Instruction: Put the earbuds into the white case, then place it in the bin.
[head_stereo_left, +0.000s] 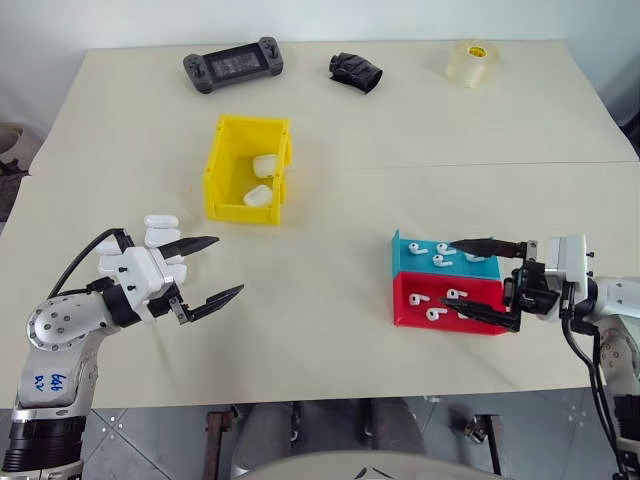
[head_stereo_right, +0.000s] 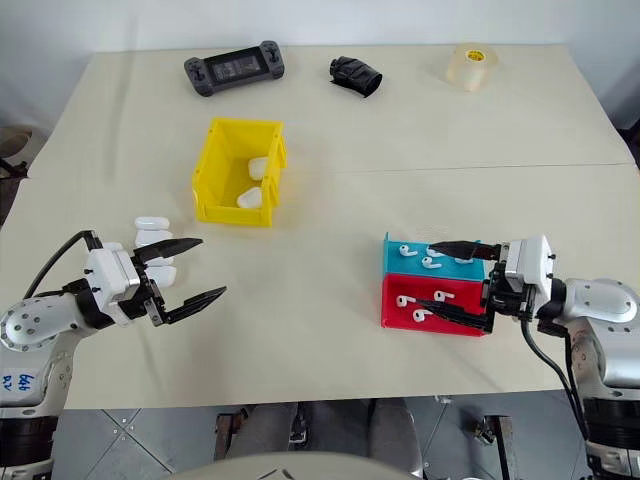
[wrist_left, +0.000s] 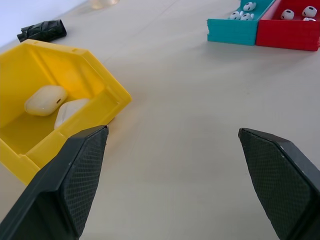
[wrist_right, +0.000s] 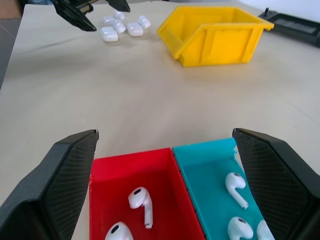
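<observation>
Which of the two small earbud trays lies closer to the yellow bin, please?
The blue tray. It sits on the far side of the red tray, touching it, on the side toward the yellow bin; the red one lies nearer the table's front edge.

A wide bare stretch of table (head_stereo_left: 330, 290) is left between the bin (head_stereo_left: 225, 185) and the trays. The way is blocked only by the bin's walls, the blue tray and the red tray.

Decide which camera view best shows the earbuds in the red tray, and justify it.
The right wrist view: two earbuds lie large in the red tray, stems plain. Both eye views show them from above as small white specks. The left wrist view catches only rounded tips over the tray's wall.
</observation>
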